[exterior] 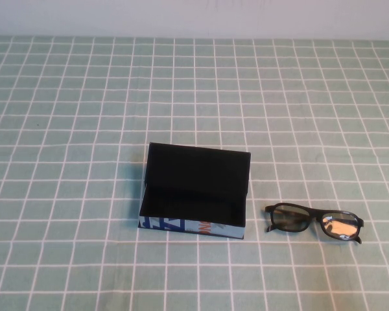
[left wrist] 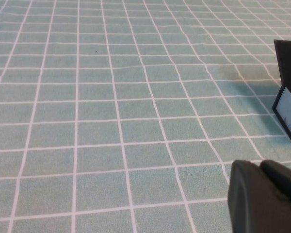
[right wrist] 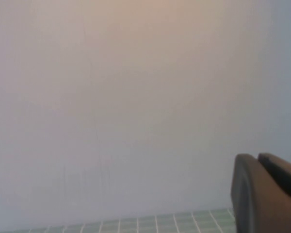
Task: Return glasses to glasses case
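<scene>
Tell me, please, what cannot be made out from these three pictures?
- Left gripper: left wrist view shows only a dark corner of it, cut by the frame edge; whether it is open is unknown. Absent from the high view.
- Right gripper: same, right wrist view, facing a wall.
- Glasses case: its lid hides the table behind it; the front print is too small to read.
- Glasses: the temple arms are too small to judge.

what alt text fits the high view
An open black glasses case sits mid-table on a green checked cloth, black glasses lying just to its right, apart from it. Neither the left gripper nor the right gripper appears.
</scene>
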Motion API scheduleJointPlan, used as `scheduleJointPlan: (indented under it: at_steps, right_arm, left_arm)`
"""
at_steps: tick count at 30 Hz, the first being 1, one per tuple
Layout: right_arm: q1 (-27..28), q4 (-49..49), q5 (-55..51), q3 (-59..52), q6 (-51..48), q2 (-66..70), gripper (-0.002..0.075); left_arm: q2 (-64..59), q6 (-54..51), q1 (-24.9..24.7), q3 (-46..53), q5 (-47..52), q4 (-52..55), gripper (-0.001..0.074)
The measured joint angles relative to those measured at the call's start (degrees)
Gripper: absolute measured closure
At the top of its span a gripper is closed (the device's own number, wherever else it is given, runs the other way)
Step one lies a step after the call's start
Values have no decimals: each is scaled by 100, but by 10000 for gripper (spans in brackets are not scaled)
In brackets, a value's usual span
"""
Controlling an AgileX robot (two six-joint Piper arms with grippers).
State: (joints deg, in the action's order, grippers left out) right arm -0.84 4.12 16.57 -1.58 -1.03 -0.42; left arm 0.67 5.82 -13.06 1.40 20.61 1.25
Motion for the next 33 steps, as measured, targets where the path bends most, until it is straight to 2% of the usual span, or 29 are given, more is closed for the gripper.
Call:
scheduleJointPlan:
  at_steps: [6,14,17,22,33]
  right_arm:
    - [0,23,755,0,0,0,737]
    - [0,23,2483,0,37,-14,737]
    - [0,23,2512,182,222,-32,737]
    - [0,23,1998,1093,717,-42,737]
    - [0,10,-1319,3240,897,-28,737]
  left_arm:
    - [0,0,0,0,4,15,734]
    - [0,0,0,0,4,27,734]
    - [0,0,0,0,4,27,734]
    - [0,0,0,0,4,27,734]
    - [0,0,0,0,-35,44,734]
